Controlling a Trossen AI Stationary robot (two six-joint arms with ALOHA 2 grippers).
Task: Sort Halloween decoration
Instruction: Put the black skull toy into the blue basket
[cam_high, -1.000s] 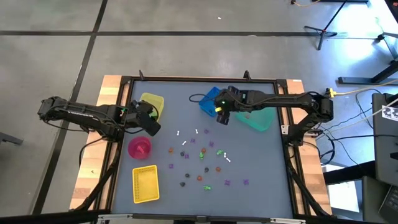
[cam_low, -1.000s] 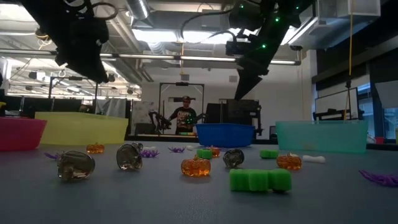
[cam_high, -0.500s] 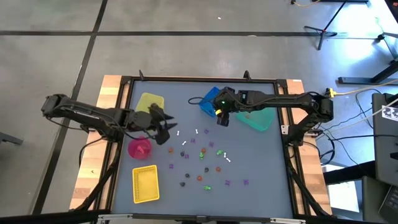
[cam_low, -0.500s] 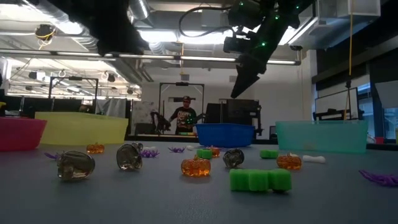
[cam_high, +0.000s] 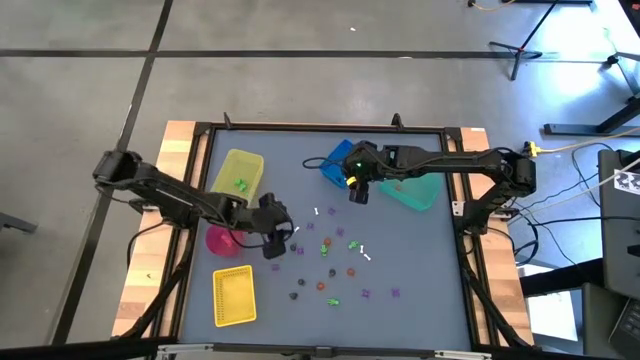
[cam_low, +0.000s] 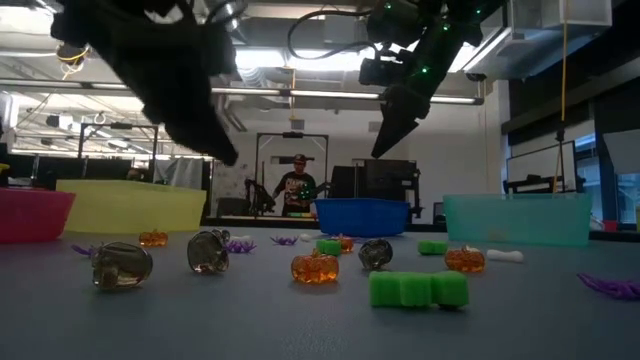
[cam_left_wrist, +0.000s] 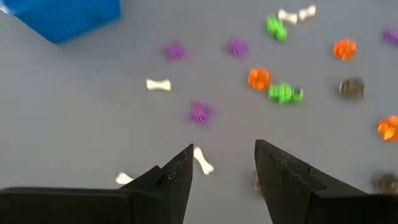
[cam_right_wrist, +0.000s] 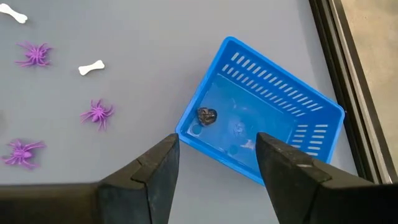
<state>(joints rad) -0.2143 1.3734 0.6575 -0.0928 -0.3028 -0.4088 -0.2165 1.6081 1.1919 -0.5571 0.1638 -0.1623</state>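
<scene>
The Halloween decoration is a scatter of tiny trinkets (cam_high: 325, 262) lying on the grey mat: purple spiders (cam_left_wrist: 199, 113), orange pumpkins (cam_left_wrist: 259, 78), green pieces (cam_left_wrist: 285, 93), white bones (cam_left_wrist: 202, 160) and dark ones. My left gripper (cam_high: 277, 240) hovers open above the scatter's left edge, with a white bone showing below the gap between its fingers (cam_left_wrist: 224, 163). My right gripper (cam_high: 357, 191) hangs open over the blue bin's near edge (cam_right_wrist: 214, 151). One dark trinket (cam_right_wrist: 206, 115) lies in the blue bin. A green trinket (cam_high: 240, 183) lies in the yellow bin.
Yellow bin (cam_high: 243, 165) stands far left, blue bin (cam_high: 336, 163) and teal bin (cam_high: 417, 192) at the far side, a pink bowl (cam_high: 220, 240) and a flat yellow basket (cam_high: 234, 297) at the left. A raised frame edges the table (cam_high: 200, 250). A person stands far behind (cam_low: 297, 185).
My left gripper has swung from above the yellow bin toward the table's right and near edge, and now hangs over the scattered trinkets. A green trinket now shows in the yellow bin where the gripper had been.
</scene>
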